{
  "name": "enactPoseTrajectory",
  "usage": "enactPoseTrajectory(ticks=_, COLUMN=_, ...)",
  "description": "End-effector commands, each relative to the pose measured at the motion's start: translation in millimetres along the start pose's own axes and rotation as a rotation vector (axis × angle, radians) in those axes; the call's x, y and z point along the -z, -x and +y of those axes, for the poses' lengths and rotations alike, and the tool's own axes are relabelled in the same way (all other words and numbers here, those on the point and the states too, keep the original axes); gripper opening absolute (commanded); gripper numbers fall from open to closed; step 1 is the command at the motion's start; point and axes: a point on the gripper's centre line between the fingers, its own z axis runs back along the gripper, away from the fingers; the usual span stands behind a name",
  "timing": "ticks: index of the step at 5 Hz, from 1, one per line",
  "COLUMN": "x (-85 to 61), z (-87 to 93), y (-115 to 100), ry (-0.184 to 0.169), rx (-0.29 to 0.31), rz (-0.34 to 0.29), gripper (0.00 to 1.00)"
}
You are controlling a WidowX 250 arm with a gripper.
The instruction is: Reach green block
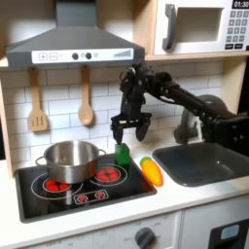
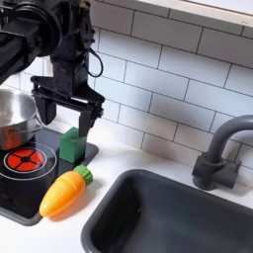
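A toy kitchen: stove (image 1: 83, 185), sink (image 2: 173, 212), microwave (image 1: 199, 27), range hood (image 1: 73, 39), tiled wall (image 2: 178, 89).

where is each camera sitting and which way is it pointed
First exterior view: in front of the toy kitchen, facing the tiled wall; sees the stove, steel pot, sink and most of the arm, with the end effector above the green block.
Second exterior view: close and low by the sink, looking across at the stove corner; shows the open end effector and wrist.
Both exterior views share the green block, carrot toy and pot.
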Motion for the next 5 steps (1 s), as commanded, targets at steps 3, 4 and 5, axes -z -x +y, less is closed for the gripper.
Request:
enactPoseTrajectory(ticks=3, x=17.7, z=2.2, y=0, ry=0.007, rx=0.039, rz=0.004, gripper=1.00)
enactPoseTrajectory(ticks=4, x=23.3, z=2.0, y=-3, ry=0.001, rx=0.040, rz=0.010, gripper=1.00)
enactPoseTrajectory(ticks=5, x=35.4, z=4.1, y=-4, ry=0.001, rx=0.032, rz=0.036, gripper=1.00)
